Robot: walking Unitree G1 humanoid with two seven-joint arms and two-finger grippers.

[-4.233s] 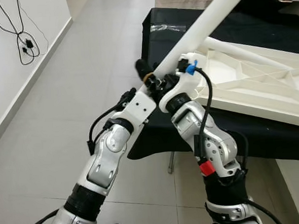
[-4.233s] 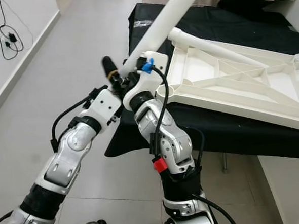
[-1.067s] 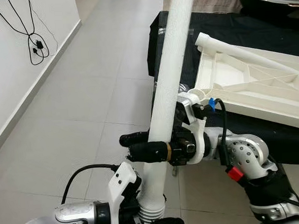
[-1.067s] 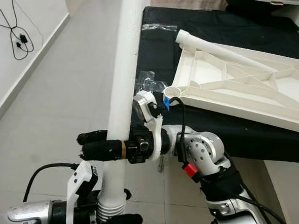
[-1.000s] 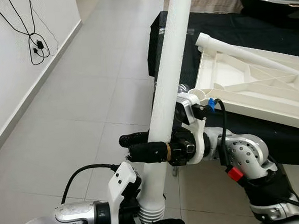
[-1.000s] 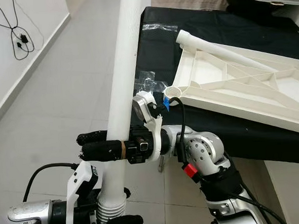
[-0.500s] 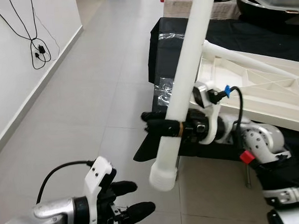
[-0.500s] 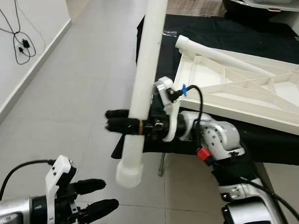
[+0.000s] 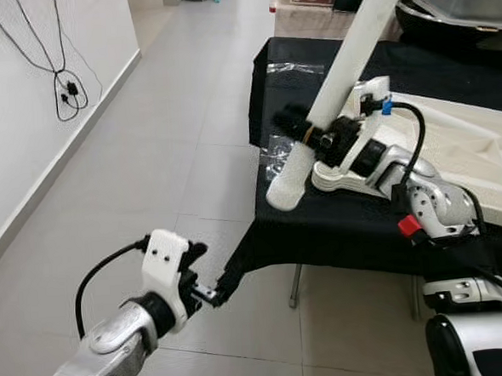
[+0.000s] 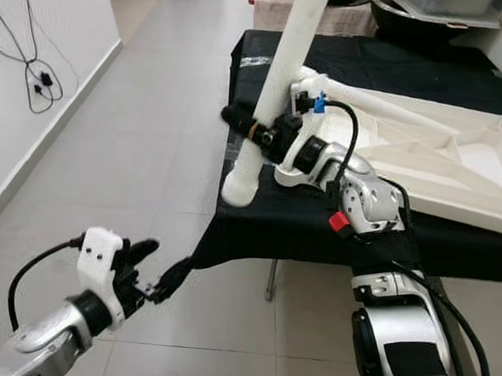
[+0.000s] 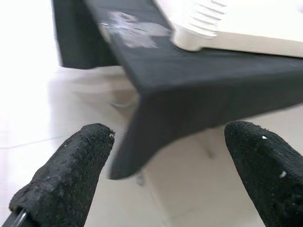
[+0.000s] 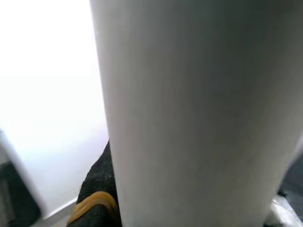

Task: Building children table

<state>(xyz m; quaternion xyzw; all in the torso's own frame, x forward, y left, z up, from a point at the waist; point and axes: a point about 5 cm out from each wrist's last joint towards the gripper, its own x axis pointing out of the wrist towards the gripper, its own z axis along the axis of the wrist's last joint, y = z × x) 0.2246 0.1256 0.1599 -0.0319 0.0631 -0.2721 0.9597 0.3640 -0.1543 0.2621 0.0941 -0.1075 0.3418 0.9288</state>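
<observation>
Looking down, you see pale grey floor tiles (image 9: 146, 143) running along a white wall (image 9: 25, 125) on your left, with a black cable (image 9: 61, 76) hanging on it. Ahead to your right stands the table (image 9: 338, 225) draped in black cloth, its near corner hanging over open floor. On it lies the white upturned tabletop (image 10: 454, 163) with ribbed underside. Your right gripper (image 9: 303, 129) is clamped around the white table leg (image 9: 346, 63), which tilts up and away, its threaded lower end just past the table's near edge. Your left gripper (image 11: 165, 161) is held above table height, near the cloth's hanging corner, fingers (image 11: 71, 170) spread wide with nothing between them.
</observation>
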